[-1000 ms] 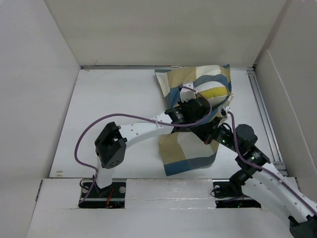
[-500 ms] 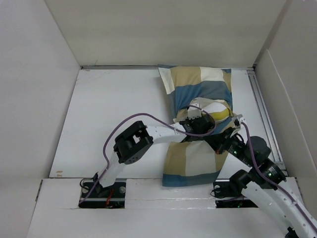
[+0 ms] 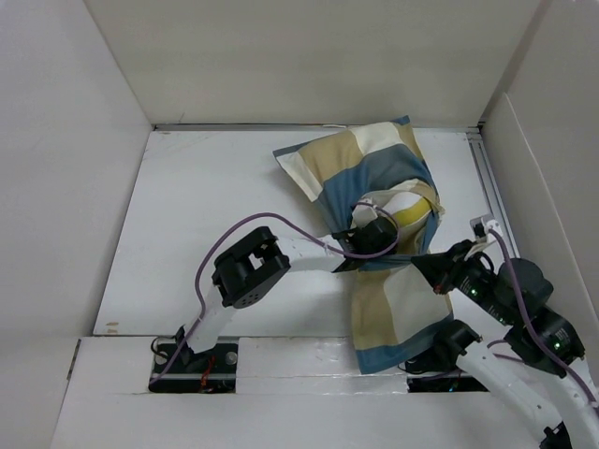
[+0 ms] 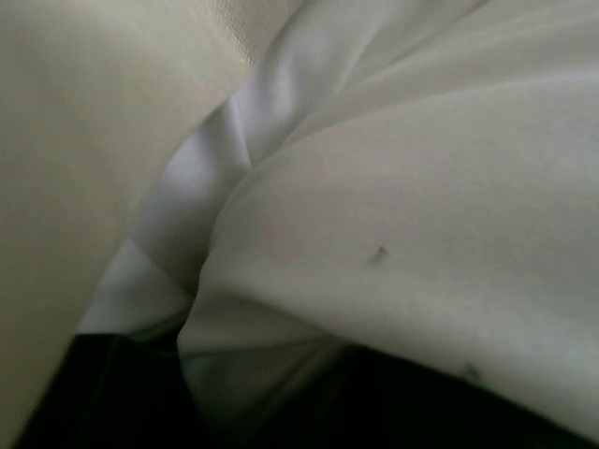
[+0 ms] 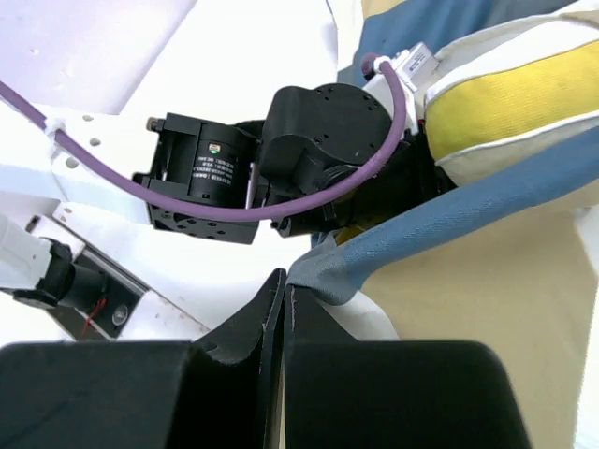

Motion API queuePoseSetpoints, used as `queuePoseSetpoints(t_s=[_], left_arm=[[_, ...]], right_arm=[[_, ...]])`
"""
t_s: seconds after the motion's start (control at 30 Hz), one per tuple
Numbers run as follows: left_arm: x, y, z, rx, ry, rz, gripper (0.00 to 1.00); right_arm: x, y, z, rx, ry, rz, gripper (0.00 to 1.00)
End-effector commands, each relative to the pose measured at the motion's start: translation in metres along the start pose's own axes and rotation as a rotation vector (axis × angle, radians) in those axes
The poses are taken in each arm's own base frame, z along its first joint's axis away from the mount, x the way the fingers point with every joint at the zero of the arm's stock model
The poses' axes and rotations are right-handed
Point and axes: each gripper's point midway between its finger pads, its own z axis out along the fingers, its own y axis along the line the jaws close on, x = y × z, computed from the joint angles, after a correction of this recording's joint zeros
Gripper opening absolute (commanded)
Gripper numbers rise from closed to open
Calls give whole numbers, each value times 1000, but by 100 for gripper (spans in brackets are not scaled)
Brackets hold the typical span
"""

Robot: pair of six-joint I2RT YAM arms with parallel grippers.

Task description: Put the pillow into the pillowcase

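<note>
I see the pillow point(image 3: 409, 208) partly inside the pillowcase point(image 3: 374, 164), with white and yellow showing at its mouth. My right gripper point(image 5: 285, 281) pinches its blue hem. My left gripper point(image 3: 372, 232) reaches into that mouth, and I can't make out its jaws.

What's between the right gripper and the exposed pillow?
Right wrist view: the left arm's black wrist and the pillowcase hem, pinched by the right gripper, lie before the pillow.
</note>
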Motion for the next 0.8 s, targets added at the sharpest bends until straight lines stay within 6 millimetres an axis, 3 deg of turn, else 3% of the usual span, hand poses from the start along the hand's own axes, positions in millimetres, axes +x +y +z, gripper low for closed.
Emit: queuePoseSetpoints(t_s=[0.0, 0.13, 0.2, 0.23, 0.27, 0.3, 0.33, 0.37, 0.4, 0.47, 0.5, 0.63, 0.77], left_arm=[[30, 245, 12, -650, 118, 127, 0], [35, 267, 2, -703, 123, 138, 0], [28, 259, -10, -685, 114, 131, 0], [30, 268, -22, -689, 116, 133, 0], [14, 245, -36, -632, 89, 111, 3], [5, 238, -47, -616, 42, 117, 11], [-3, 227, -58, -588, 12, 117, 37], [-11, 222, -74, -592, -7, 132, 50], [-36, 194, -94, -538, -91, 133, 61], [-56, 176, -123, -535, -141, 165, 84], [-80, 149, -142, -472, -194, 147, 99], [-120, 100, -187, -344, -270, 164, 99], [-131, 63, -213, -188, -248, 176, 99]], right_arm=[[-167, 115, -132, -450, -611, -72, 0], [-176, 113, -123, -400, -593, -93, 0], [-171, 100, -99, -322, -535, -80, 0], [-157, 91, -78, -286, -477, -72, 0], [-150, 83, -67, -259, -456, -80, 0], [-144, 76, -57, -231, -442, -74, 0], [-138, 67, -47, -194, -434, -65, 0], [-120, 55, -31, -163, -398, -61, 0], [-116, 49, -26, -146, -402, -57, 0], [-94, 38, -10, -125, -356, -56, 0], [-91, 37, -8, -129, -359, -45, 0], [-64, 36, 9, -173, -298, -67, 0], [-36, 32, 22, -197, -217, -83, 0]])
